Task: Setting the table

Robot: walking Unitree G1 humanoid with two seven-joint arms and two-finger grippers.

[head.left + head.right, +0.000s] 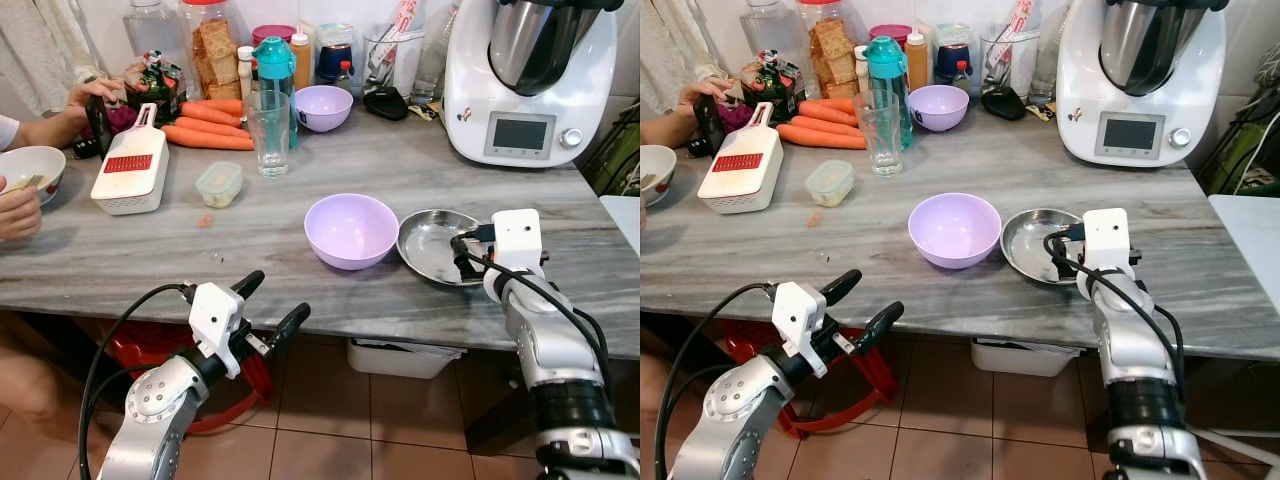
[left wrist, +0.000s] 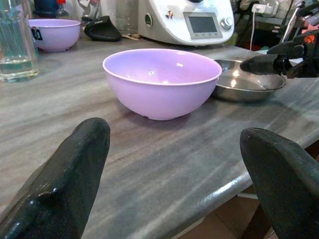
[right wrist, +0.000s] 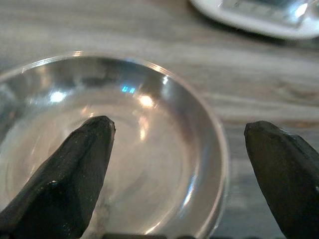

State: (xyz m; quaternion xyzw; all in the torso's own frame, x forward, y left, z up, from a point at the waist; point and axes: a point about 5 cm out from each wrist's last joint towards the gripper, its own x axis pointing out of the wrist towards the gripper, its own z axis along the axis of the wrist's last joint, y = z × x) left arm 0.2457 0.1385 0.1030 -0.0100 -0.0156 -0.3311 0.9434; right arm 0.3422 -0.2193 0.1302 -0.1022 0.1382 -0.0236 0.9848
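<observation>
A lilac bowl (image 1: 351,230) stands near the middle of the grey marble table (image 1: 150,255). Beside it on the right lies a shallow steel plate (image 1: 430,245). My right gripper (image 1: 464,258) is open at the plate's right rim. In the right wrist view one finger (image 3: 75,169) hangs over the inside of the plate (image 3: 139,149) and the other finger (image 3: 286,169) is outside the rim. My left gripper (image 1: 272,303) is open and empty, just above and in front of the table's front edge. It points at the lilac bowl (image 2: 159,79).
At the back stand a second lilac bowl (image 1: 323,107), a glass (image 1: 268,133), a teal bottle (image 1: 274,65), jars and a white kitchen machine (image 1: 530,75). Carrots (image 1: 205,125), a white grater (image 1: 132,170) and a small lidded box (image 1: 219,184) lie left. A person's hands (image 1: 85,95) and a white bowl (image 1: 28,170) are at the far left.
</observation>
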